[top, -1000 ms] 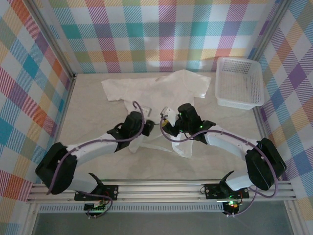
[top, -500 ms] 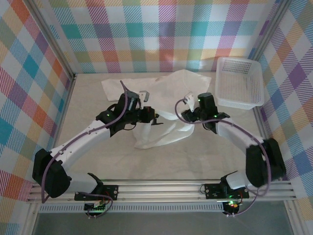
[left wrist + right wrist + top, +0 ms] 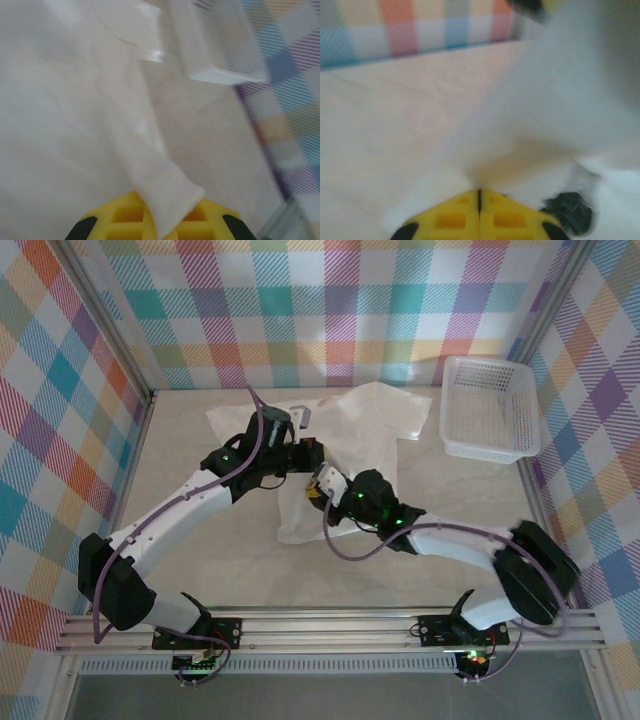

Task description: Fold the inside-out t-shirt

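The pale, smooth bench (image 3: 200, 540) carries it all, and across its far half, beyond both hands, sprawls the inside-out t-shirt (image 3: 360, 425) — cream, soft, unprinted, short sleeves flared to either side. Its lower part narrows into a rumpled tongue running back under the hands towards the arm bases. By my reading the fold is barely begun: there are no squared edges or stacked layers, the sleeves are loose, and nearly all the work is left. Well off to the right of the right hand sits a white mesh basket (image 3: 487, 451), rigid and rectangular, apart from the cloth. The left hand (image 3: 308, 452) is over the shirt's middle, its yellow fingertips pinching a limp strip of fabric (image 3: 170, 200). Just beside it, the right hand (image 3: 322, 483) is clenched tight over the cloth — too blurred to tell whether any is caught.
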